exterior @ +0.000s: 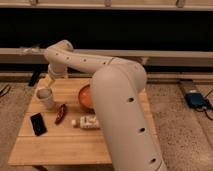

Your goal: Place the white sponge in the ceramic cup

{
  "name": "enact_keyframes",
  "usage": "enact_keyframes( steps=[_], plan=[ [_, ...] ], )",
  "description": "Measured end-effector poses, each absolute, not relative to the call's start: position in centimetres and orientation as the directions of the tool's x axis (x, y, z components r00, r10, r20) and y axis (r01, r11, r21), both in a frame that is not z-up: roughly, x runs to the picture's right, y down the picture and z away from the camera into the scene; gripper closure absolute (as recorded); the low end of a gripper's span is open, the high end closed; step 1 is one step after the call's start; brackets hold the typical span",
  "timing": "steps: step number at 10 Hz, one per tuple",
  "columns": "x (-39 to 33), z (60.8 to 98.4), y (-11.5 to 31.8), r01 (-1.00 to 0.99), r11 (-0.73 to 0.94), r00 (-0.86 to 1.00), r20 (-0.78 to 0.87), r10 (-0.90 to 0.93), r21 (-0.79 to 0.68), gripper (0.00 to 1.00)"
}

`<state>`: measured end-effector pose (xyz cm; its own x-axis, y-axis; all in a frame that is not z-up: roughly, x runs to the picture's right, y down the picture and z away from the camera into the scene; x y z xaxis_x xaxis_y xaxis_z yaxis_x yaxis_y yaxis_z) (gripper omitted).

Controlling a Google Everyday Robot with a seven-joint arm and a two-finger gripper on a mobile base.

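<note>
The ceramic cup (45,97) is pale grey and stands upright near the left edge of the wooden table (60,145). My gripper (50,81) hangs from the wrist just above and slightly behind the cup's rim, pointing down. The white sponge does not show as a separate thing. It may be hidden by the gripper or lie inside the cup. My thick white arm (120,100) sweeps from the lower right across the table and covers its right part.
An orange bowl (85,98) sits mid-table, partly behind my arm. A red chili pepper (60,113) lies right of the cup. A black flat object (38,123) lies front left. A white bottle (86,121) lies on its side. A blue device (196,99) is on the floor.
</note>
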<state>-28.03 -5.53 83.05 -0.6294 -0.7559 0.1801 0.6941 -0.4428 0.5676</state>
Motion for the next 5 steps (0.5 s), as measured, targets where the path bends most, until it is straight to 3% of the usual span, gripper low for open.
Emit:
enact_keyframes(
  steps=[5],
  plan=[
    [-25.5,81.4,-5.1,0.653,-0.396,-0.708,0.335,-0.621,0.645,0.2]
  ],
)
